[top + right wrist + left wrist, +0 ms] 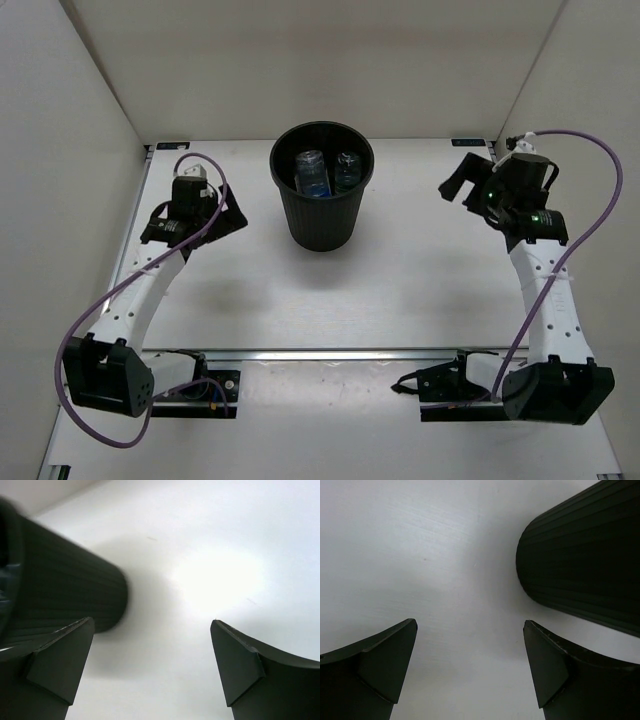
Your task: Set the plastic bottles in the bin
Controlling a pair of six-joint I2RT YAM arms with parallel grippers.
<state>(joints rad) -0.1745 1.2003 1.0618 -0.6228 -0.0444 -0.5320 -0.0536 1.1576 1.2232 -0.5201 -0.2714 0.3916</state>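
Note:
The black round bin point(322, 232) stands upright at the back middle of the table. Inside it I see two clear plastic bottles standing side by side, one blue-labelled point(312, 172) and one darker point(347, 170); a third bottle does not show. My left gripper point(228, 215) is open and empty, left of the bin; the bin's ribbed wall point(580, 560) fills the upper right of the left wrist view. My right gripper point(455, 182) is open and empty, right of the bin; the bin's wall point(60, 595) shows at the left of the right wrist view.
White enclosure walls stand at the left, back and right of the white table point(420, 290). The arms' bases and a metal rail point(330, 355) lie along the near edge. Purple cables loop beside each arm.

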